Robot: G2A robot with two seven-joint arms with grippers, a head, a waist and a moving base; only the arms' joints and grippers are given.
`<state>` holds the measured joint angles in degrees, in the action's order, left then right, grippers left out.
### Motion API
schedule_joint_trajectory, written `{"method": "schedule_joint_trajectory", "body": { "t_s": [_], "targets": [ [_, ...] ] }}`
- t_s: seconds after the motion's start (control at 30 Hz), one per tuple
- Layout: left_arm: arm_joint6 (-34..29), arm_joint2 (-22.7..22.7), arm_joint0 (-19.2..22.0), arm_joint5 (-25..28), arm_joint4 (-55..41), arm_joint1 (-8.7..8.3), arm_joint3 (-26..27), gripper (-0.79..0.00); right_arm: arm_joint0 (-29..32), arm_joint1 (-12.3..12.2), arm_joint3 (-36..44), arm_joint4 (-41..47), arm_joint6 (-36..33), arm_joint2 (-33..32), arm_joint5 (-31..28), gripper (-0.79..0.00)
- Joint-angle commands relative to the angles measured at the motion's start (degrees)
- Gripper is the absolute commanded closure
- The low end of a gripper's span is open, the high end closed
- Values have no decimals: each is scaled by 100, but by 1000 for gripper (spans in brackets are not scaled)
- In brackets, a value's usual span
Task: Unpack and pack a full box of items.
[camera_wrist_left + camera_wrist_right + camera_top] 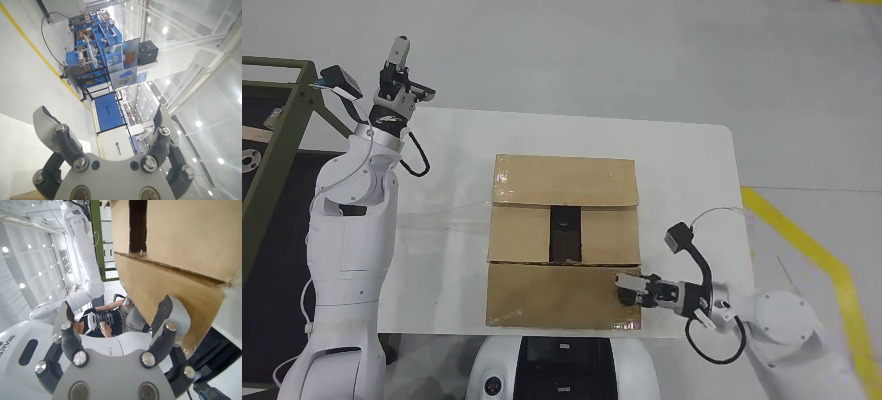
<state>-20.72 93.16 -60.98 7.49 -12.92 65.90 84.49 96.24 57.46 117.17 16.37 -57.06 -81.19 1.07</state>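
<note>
The right end effector [115, 306], spread wide beside a flap [170, 289] of the cardboard box [527, 235], should straddle that edge squarely before closing; the left end effector [101, 111] hangs wide.

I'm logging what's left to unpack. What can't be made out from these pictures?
Contents of the cardboard box: top view, flaps cover all but a gap, too dark inside.
Whether the right gripper touches the near flap: right wrist view, its finger hides the contact.
</note>
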Motion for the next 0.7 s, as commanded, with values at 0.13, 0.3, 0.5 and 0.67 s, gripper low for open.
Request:
{"method": "schedule_joint_trajectory", "body": {
  "t_s": [0.13, 0.3, 0.5, 0.67],
  "targets": [
    [0, 0, 0, 0, 0, 0, 0, -785, -124, -20, -162, 242, 386, -509, -89, -785],
    [0, 0, 0, 0, 0, 0, 0, -785, -234, -42, -351, 404, 479, -849, -96, -785],
    [0, 0, 0, 0, 0, 0, 0, -785, -387, -63, -684, 545, 566, -1133, -62, -785],
    [0, 0, 0, 0, 0, 0, 0, -785, -463, -68, -817, 633, 708, -1292, -132, -785]
  ]
}}
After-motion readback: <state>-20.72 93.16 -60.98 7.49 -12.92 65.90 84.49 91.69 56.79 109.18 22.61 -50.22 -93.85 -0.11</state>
